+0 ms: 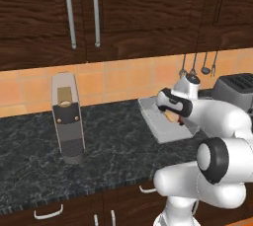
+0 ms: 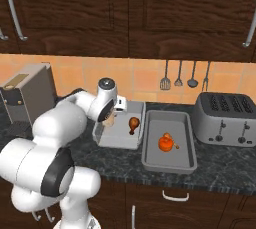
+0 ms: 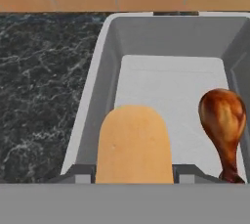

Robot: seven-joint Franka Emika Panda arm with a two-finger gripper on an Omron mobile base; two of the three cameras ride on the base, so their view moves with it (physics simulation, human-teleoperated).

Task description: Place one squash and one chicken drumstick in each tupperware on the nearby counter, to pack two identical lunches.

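Two shallow light-grey tupperware trays sit side by side on the dark marbled counter (image 2: 220, 170), in the centre of the right base view, with a silver toaster (image 2: 226, 119) to their right and a tall grey coffee machine (image 1: 66, 119) well apart at centre left of the left base view. The right tray (image 2: 187, 148) holds a small orange squash (image 2: 166, 143) lying beside a drumstick on its floor. The left tray (image 2: 102, 140) holds a glossy brown chicken drumstick (image 2: 133, 124), which also appears at the right of the hand view, thick end up and thin bone end toward the bottom edge. The gripper (image 2: 108, 116) hangs over the left part of that tray, its fingers pinching a pale tan, rounded squash (image 3: 133, 142) that rises at bottom centre of the hand view, above the tray floor and beside the drumstick without touching it. This squash looks smooth, firm and fairly light, so it should hold its shape but could slide between the pads; a hold across its middle, where the sides run parallel, seems safest. The drumstick looks slick and tapered, probably easiest to take across the thick meaty end. By the look of it, the right tray already has a drumstick.
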